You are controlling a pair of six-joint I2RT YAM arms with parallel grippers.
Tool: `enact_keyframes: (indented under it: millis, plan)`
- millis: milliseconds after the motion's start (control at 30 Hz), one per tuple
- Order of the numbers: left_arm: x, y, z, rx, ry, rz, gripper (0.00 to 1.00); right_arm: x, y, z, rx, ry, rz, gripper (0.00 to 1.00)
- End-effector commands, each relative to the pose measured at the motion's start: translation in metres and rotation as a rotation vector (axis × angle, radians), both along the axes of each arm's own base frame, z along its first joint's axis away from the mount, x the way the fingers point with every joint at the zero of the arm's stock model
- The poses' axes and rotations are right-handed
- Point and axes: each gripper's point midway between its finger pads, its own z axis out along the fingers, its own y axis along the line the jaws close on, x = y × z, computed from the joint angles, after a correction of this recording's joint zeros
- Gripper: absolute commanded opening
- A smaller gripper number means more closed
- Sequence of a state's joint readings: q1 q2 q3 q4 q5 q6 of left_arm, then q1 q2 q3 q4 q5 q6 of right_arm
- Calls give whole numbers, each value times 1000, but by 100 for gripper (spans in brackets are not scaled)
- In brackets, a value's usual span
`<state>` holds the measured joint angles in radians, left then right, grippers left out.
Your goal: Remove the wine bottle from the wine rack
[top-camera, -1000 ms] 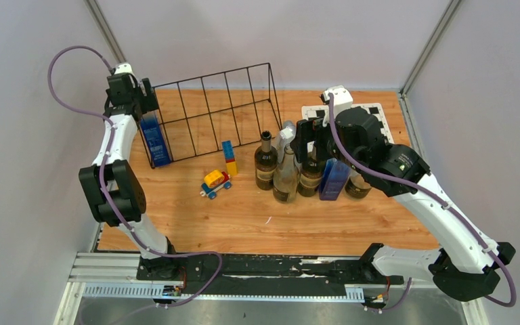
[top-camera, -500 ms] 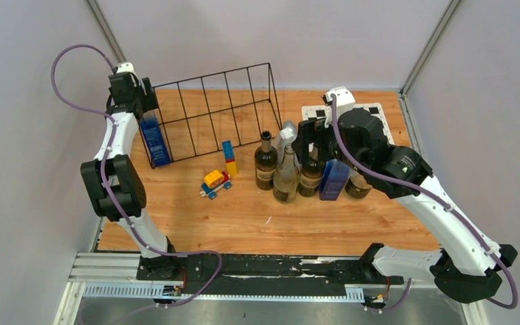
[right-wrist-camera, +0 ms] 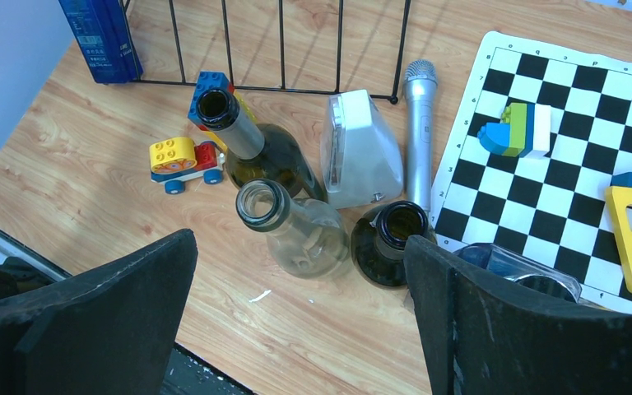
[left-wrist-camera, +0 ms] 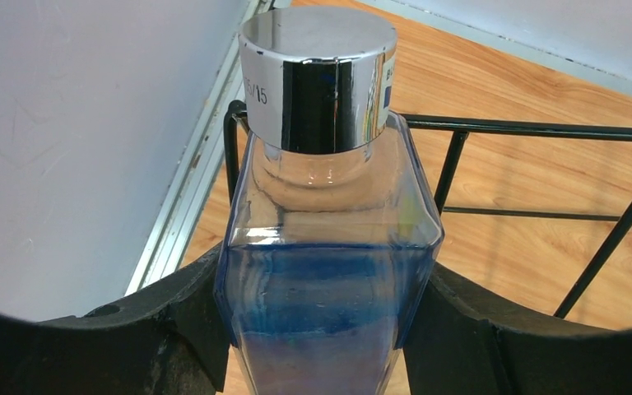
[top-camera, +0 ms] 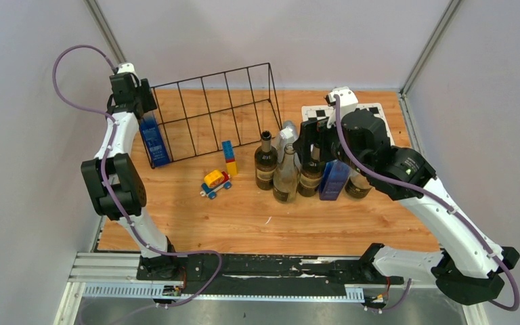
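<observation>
Left wrist view: we note the square blue glass bottle (left-wrist-camera: 329, 280), topped by a round mirror-chrome cap (left-wrist-camera: 318, 78), standing upright in the end slot of the long black thin-wire wine rack (left-wrist-camera: 535, 128), at the corner nearest the left wall. Likely reason for the placing: the upright dividers keep a tall narrow bottle from toppling, so a lift straight up looks to us the clean way out. The left gripper (left-wrist-camera: 321, 346) straddles the bottle from above, just under its shoulder, where the flat glass sides give the black fingers (left-wrist-camera: 173, 321) parallel faces to press on. The polished cap would be slicker, we judge. Jaws stand well over half open, one finger lying against each side of the glass with no gap visible; how firmly they bite we cannot tell. The bottle's base is hidden here. In the top external view it appears to stand on the light wooden tabletop (top-camera: 257, 217) inside the rack, not yet lifted. Right gripper (right-wrist-camera: 300, 255): jaws spread wide, holding nothing, touching nothing. It hangs over a cluster of open-necked dark and clear glass bottles (right-wrist-camera: 255, 156) beside the black-and-white chessboard mat (right-wrist-camera: 543, 156), well apart from the rack. We judge it sits out of the way of the lift.
</observation>
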<state>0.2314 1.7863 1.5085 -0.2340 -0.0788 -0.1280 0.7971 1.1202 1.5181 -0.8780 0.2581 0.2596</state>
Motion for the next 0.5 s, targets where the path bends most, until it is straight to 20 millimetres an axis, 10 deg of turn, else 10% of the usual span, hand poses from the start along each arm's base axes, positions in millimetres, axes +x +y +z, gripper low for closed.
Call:
enact_keyframes:
  millis: [0, 233, 467]
  plan:
    - [1, -1, 52, 14, -120, -21, 43, 0, -3, 11, 28, -39, -2, 99]
    - [-23, -13, 96, 0, -250, -30, 6, -1, -6, 10, 22, -45, -9, 99]
    - [-54, -28, 138, -16, -349, -52, 0, -1, -9, 12, 17, -57, -14, 99]
